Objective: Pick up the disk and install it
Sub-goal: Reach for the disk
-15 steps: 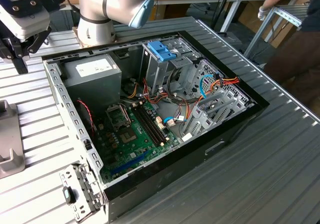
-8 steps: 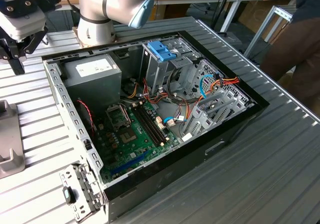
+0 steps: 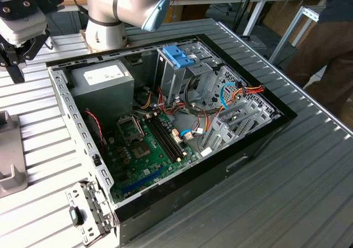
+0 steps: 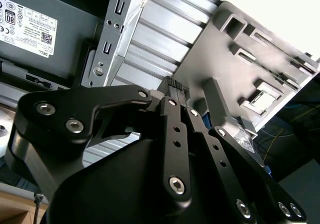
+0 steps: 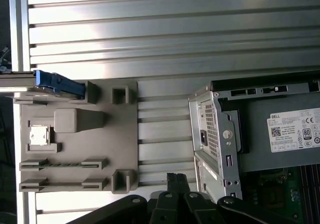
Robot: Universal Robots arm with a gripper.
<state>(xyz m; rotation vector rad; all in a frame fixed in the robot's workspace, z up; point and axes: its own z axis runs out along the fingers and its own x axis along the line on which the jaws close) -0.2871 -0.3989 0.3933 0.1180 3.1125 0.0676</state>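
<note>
**Blue-framed disk not yet picked up; tool empty**

Black and closed, the tool (image 4: 175, 84) has its ribbed pads (image 4: 171, 82) pressed together with nothing between them. It hangs over the ribbed aluminium surface (image 5: 175, 34), at the near edge of a grey moulded plastic holder (image 5: 85, 134).

The flat disk with its blue plastic frame (image 5: 56, 82) seems to stand on edge in a slot at the holder's far side, across the holder from the tool's tips and well apart from them. The open black computer case (image 3: 248, 148) lies just to the tool's other side.

By my judgement neither step is done. The disk is not grasped, and the installing is all to come.

The first wrist view looks straight down on the disk in the holder, with the grey metal power supply box (image 5: 285, 129) at the case's corner. The second wrist view gives the close look at the shut pads. The exterior view opens up the case's interior: the green motherboard (image 3: 149, 154) and the tall metal drive cage (image 3: 175, 81) with a blue-handled carrier (image 3: 179, 56) on top.
</note>
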